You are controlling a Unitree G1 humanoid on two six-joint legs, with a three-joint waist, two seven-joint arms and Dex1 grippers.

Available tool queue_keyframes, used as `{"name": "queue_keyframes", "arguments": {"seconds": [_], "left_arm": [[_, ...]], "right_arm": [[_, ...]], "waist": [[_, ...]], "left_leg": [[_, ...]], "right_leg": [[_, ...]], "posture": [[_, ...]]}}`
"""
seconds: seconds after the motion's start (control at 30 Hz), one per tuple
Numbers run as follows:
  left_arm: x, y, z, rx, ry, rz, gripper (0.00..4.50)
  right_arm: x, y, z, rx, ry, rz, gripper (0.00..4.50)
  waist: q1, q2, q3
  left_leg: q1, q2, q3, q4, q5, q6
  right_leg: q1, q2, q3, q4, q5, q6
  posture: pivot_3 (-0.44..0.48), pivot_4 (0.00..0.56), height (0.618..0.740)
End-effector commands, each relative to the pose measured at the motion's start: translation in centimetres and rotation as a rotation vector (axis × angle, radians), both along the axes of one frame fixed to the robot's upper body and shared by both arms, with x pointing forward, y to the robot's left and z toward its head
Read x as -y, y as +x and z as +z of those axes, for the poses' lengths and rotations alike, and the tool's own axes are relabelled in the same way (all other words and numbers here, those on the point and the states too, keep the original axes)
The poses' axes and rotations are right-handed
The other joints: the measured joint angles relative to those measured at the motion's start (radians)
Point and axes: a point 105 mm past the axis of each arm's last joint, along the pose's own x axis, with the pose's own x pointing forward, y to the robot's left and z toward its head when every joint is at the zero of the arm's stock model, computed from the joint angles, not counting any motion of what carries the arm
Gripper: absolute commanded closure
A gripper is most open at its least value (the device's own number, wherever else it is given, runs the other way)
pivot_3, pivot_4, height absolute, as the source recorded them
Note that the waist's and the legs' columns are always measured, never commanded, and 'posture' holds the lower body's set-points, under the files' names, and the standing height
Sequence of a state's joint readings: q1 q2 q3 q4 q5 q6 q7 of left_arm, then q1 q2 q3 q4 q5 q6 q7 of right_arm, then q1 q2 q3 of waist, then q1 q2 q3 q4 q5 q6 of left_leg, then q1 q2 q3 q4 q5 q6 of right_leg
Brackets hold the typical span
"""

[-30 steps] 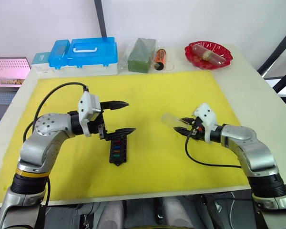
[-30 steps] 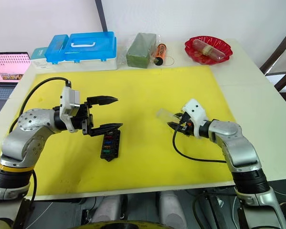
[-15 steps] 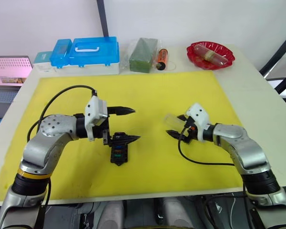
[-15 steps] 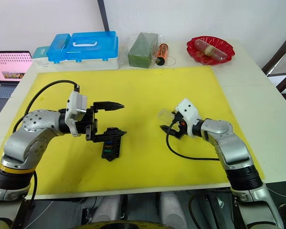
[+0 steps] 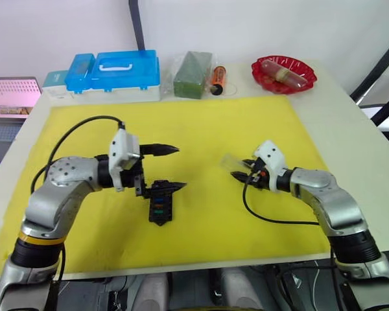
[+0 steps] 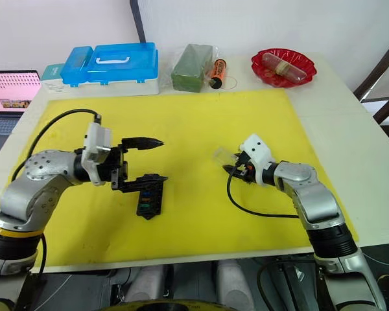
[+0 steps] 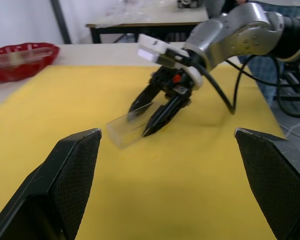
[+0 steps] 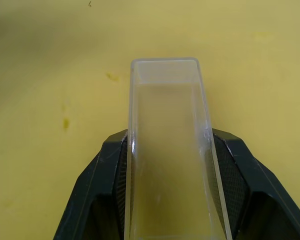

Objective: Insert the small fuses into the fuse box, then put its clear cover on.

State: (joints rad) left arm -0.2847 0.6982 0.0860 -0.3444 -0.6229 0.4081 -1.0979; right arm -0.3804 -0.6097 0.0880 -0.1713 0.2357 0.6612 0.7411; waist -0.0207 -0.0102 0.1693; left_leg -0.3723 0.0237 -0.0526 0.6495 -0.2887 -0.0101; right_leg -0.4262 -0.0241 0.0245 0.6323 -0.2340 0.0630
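One clear cover (image 8: 167,150) between right gripper (image 6: 232,170) jaws

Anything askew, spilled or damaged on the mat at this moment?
Nothing stands out. The fuse box lies flat on the yellow mat with coloured fuses seated in it. The right gripper holds the clear cover, and the left gripper is open.

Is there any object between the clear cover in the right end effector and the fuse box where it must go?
The open left end effector is in the way: its lower finger lies over the fuse box. The mat between the box and the clear cover is bare.
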Motion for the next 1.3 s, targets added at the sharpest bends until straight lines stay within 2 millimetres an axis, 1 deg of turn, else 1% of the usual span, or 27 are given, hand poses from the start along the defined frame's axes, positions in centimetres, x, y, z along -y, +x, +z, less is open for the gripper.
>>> {"name": "queue_keyframes", "arguments": {"seconds": [0.03,0.1,0.2,0.3,0.43,0.53,0.63,0.7,0.77,0.83,1.0,1.1,1.3], "left_arm": [[-1.9,-2.1,0.8,0.041,0.014,0.043,0.00],[-2.5,-3.2,0.2,0.025,0.043,0.054,0.00],[-3.7,-5.1,-1.3,0.015,0.101,0.116,0.00],[-4.0,-7.1,-3.2,-0.019,0.089,0.158,0.00],[-3.8,-7.9,-5.7,-0.005,0.079,0.229,0.00],[-3.6,-7.6,-7.1,-0.005,0.062,0.294,0.00],[-3.1,-7.3,-8.6,-0.017,0.075,0.309,0.00],[-2.8,-6.6,-9.6,-0.005,0.093,0.344,0.00],[-2.7,-5.7,-10.2,-0.004,0.093,0.389,0.00],[-2.5,-5.5,-10.9,-0.004,0.120,0.389,0.00],[-2.8,-4.4,-11.7,-0.003,0.145,0.440,0.00],[-4.0,-3.8,-11.7,-0.007,0.150,0.504,0.00],[-8.2,-2.8,-10.8,-0.010,0.154,0.646,0.00]], "right_arm": [[-0.8,0.3,3.2,0.101,0.029,0.020,2.60],[-1.0,0.4,3.5,0.106,0.039,0.020,2.60],[-1.2,0.6,3.3,0.106,0.038,0.023,2.60],[-1.2,0.8,2.9,0.105,0.036,0.023,2.60],[-1.3,0.7,2.9,0.107,0.039,0.027,2.60],[-1.1,0.5,2.9,0.104,0.036,0.028,2.60],[-0.7,0.5,2.9,0.103,0.027,0.020,2.60],[-0.4,0.6,3.1,0.105,0.022,0.013,2.60],[-0.4,0.6,3.2,0.108,0.021,0.012,2.60],[-0.4,0.6,3.2,0.108,0.020,0.012,2.60],[-0.2,0.4,2.9,0.105,0.020,0.007,2.60],[-0.2,0.4,2.9,0.105,0.020,0.005,2.60],[-0.3,0.4,3.0,0.109,0.016,0.013,2.60]], "waist": [[-0.003,0.000,0.000],[0.001,0.000,0.000],[0.008,0.000,0.000],[0.008,0.000,0.000],[0.011,0.000,0.000],[0.010,0.000,0.000],[0.008,0.000,0.000],[0.008,0.000,0.000],[0.008,0.000,0.000],[0.007,0.000,0.000],[0.007,0.000,0.000],[0.007,0.000,0.000],[0.004,0.000,0.000]], "left_leg": [[0.000,0.000,0.000,0.000,0.000,0.000],[0.000,0.000,0.000,-0.001,0.000,0.000],[-0.001,0.000,0.000,0.000,0.000,0.000],[-0.001,0.000,0.002,0.000,0.000,0.000],[-0.001,0.000,0.002,0.000,0.000,0.000],[0.000,0.000,0.001,0.000,0.000,0.000],[0.000,0.000,0.001,0.000,0.000,0.000],[0.000,0.000,0.002,0.000,0.000,0.000],[0.000,0.000,0.002,0.000,0.000,0.000],[0.000,0.000,0.001,0.000,0.000,0.000],[0.000,0.000,0.001,0.000,0.000,0.000],[0.000,0.000,0.001,0.000,0.000,0.000],[0.001,0.001,0.001,0.000,0.000,0.000]], "right_leg": [[0.000,0.000,0.000,0.000,0.000,0.000],[-0.001,0.000,0.000,0.000,0.000,0.000],[0.000,-0.001,0.000,0.000,0.000,-0.001],[0.000,-0.002,0.001,-0.001,-0.002,-0.004],[0.000,-0.002,0.001,-0.002,-0.002,-0.004],[0.000,-0.001,0.001,-0.002,-0.002,-0.005],[0.000,-0.001,0.001,-0.001,-0.002,-0.004],[0.000,-0.001,0.001,-0.001,-0.002,-0.004],[0.000,-0.001,0.001,-0.001,-0.002,-0.004],[0.000,-0.001,0.001,-0.001,-0.002,-0.004],[0.000,-0.001,0.000,-0.001,-0.001,-0.002],[0.000,-0.001,0.000,-0.001,-0.001,-0.002],[0.000,0.000,0.000,0.000,-0.001,-0.002]], "posture": [[0.000,0.150,0.740],[0.000,0.150,0.740],[0.000,0.150,0.740],[0.000,0.150,0.740],[0.000,0.150,0.740],[0.000,0.150,0.740],[0.000,0.150,0.740],[0.000,0.150,0.740],[0.000,0.150,0.740],[0.000,0.150,0.740],[0.000,0.150,0.740],[0.000,0.150,0.740],[0.000,0.150,0.740]]}}
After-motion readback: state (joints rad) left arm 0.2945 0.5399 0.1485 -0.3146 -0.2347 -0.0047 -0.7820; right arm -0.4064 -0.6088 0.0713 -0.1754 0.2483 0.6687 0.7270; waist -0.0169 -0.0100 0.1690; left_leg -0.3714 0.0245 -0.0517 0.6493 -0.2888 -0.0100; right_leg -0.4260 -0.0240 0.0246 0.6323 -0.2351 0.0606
